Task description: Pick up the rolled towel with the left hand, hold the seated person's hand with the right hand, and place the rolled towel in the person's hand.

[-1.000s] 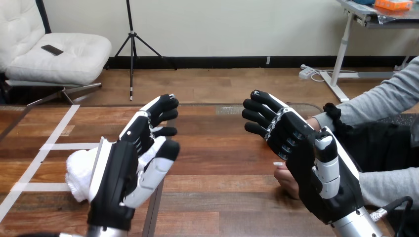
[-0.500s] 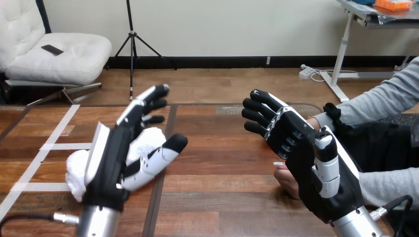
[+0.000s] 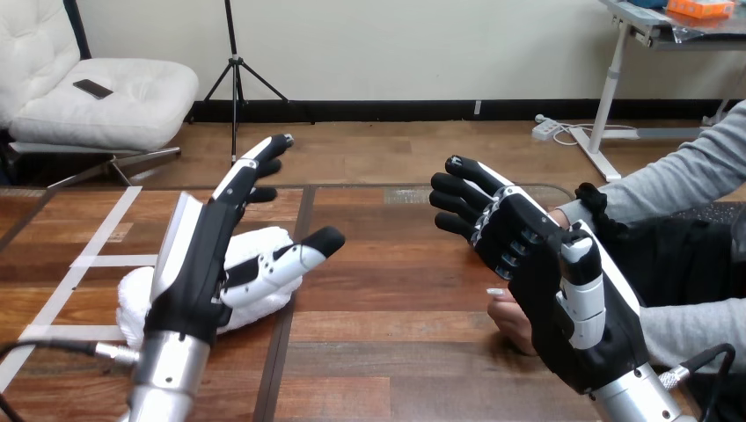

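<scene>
In the head view, the wooden surface (image 3: 396,264) runs across the lower half, with strips of white tape (image 3: 97,261) laid over its left part.

The left hand (image 3: 198,272) comes up from the bottom edge at the left, turned on edge with its white back shell facing left. Its fingers (image 3: 251,171) are straight and stretched forward and up, close together, and its thumb (image 3: 303,249) sticks out to the right. They are not closed round anything.

The rolled towel (image 3: 134,303) is white and lies on the surface at the left, just beside and partly under this hand. One end bulges out to the left of the palm. The rest shows between the straight fingers and the thumb, with the thumb lying across its near side. I cannot tell whether the palm presses on the towel.

The right hand (image 3: 550,281) rises from the bottom right corner with its palm toward the camera. Its fingers (image 3: 457,189) are spread and only slightly bent, loose, and grip nothing.

The person's hand (image 3: 512,323) rests on the surface under and behind this palm, with fingertips showing at the palm's left edge and a grey sleeve (image 3: 686,330) leading off to the right. I cannot tell whether the two hands touch.
</scene>
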Robot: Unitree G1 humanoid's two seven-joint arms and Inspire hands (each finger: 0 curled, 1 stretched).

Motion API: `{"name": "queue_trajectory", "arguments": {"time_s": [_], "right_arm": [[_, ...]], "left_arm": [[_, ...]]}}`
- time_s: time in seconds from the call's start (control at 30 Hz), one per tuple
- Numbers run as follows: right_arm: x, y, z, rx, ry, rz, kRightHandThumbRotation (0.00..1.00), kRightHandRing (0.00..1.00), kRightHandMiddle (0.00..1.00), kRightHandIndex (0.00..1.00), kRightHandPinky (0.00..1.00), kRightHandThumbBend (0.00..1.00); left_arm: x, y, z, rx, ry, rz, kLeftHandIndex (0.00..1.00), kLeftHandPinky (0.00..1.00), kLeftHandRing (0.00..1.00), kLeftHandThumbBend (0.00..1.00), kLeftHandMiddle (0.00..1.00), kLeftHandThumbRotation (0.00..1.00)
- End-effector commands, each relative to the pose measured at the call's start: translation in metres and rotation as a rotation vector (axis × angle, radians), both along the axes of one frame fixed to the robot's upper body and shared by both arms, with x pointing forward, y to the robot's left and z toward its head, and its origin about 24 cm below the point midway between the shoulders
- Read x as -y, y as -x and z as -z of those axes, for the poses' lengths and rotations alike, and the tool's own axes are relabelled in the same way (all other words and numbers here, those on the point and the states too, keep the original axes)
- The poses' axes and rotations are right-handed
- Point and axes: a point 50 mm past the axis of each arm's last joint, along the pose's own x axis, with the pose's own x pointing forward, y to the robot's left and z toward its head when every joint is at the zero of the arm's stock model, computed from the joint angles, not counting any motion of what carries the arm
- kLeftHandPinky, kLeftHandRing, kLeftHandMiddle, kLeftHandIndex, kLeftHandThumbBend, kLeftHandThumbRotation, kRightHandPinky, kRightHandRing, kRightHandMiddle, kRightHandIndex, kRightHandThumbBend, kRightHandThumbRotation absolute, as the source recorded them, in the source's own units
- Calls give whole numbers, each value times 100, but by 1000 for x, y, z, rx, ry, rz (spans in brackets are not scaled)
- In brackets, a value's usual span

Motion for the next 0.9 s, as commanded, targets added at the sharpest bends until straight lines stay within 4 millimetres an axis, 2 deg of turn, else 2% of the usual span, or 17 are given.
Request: {"name": "queue_trajectory", "arguments": {"time_s": [0.0, 0.37, 0.87], "right_arm": [[-1, -12, -19, 92, -8, -9, 100, 89, 88, 88, 89, 88], [-1, -13, -20, 90, -8, -6, 100, 89, 88, 88, 89, 88], [-1, -15, -21, 91, -8, -7, 100, 89, 88, 87, 88, 89]], "left_arm": [[-4, -21, -20, 70, -52, -21, 91, 79, 90, 100, 93, 69], [-9, -40, -23, 44, -123, -53, 93, 82, 93, 100, 95, 67], [-11, -66, -25, 3, -246, -95, 95, 78, 91, 96, 95, 64]]}}
